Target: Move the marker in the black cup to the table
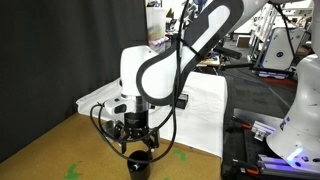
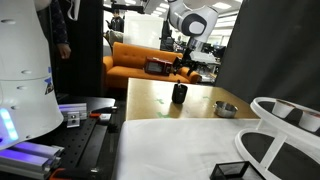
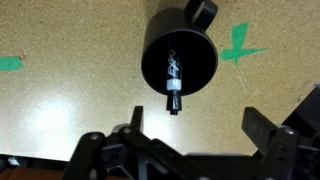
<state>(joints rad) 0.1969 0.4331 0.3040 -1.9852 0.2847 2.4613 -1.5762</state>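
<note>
On my wrist feed the jaws fill the bottom of the picture, spread wide and holding nothing, with bare tan surface (image 3: 70, 95) showing between them. Just past them is the marker (image 3: 174, 78), a black barrel with white print, sitting inside the black cup (image 3: 180, 55). It leans on the rim on the side closest to the jaws, and its dark end pokes just over that rim. The cup's handle (image 3: 200, 12) sticks out on the opposite side, toward the top of the view. Green marks (image 3: 240, 45) lie on the surface just beside the cup.

In an exterior view the arm (image 1: 170, 60) bends down so that the jaws hang straight above the cup (image 1: 138, 163), close over its mouth. I cannot tell from here whether they touch it. The cup stands on bare board, well apart from the white cloth (image 1: 205, 110) that covers the far end of the surface.

In an exterior view from the cloth end, the cloth (image 2: 180, 150) is nearest me, spread over the near edge of the surface, with a white two-tier rack (image 2: 285, 140) at its right. Beyond the cloth, a small metal bowl (image 2: 226, 109) sits toward the right edge. The cup (image 2: 179, 94) stands to the bowl's left and a little farther back, apart from it. Past the far edge is an orange couch (image 2: 135, 55).
</note>
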